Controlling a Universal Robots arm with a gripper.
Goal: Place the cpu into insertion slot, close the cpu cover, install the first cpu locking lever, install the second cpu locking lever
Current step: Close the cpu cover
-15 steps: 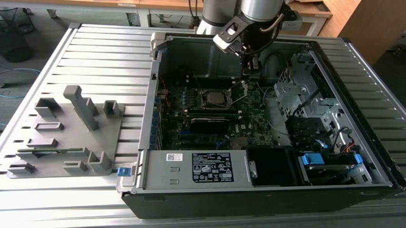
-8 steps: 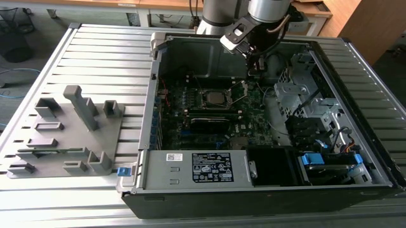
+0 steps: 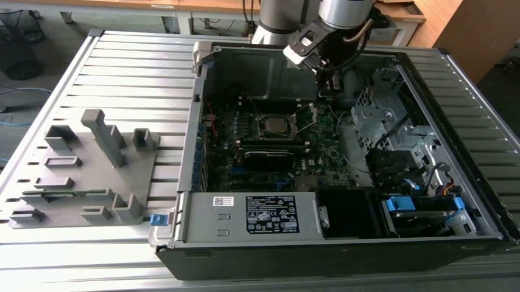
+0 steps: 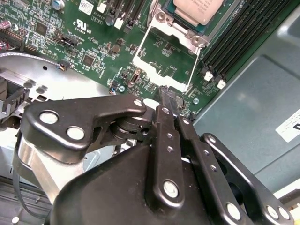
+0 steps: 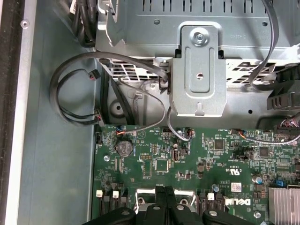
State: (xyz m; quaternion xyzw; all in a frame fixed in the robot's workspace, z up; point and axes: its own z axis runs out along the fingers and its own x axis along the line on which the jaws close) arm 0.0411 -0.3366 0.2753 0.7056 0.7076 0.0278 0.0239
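The hand (image 4: 167, 99) is narrowed to a thin pinch. In both wrist views its black fingertips (image 5: 161, 199) press together on the free edge of the cpu cover (image 4: 150, 69), with the silvery bar of that edge showing on either side of them.

The cover is swung open. In the exterior view it stands tilted up from the board (image 3: 306, 118), directly under the hand (image 3: 325, 91). Beyond the cover, on the side away from the hand, the cpu (image 4: 197, 9) lies flat in the insertion slot (image 4: 199, 41), its pale metal face uncovered. In the exterior view it sits as a light square (image 3: 274, 126) in the middle of the green motherboard (image 3: 325, 152).

The long black memory slots (image 4: 239, 37) run beside the socket. On the hand's other side, further out across the board, are a round coin battery (image 5: 123, 148), a loop of grey cables (image 5: 70, 93) and a folded metal bracket (image 5: 199, 70).

All of this is inside an open computer case (image 3: 195, 182) resting on a slatted metal surface (image 3: 130, 67). Well apart from the hand, towards the exterior view's left, a grey fixture plate (image 3: 81, 176) with upright blocks lies on the surface.
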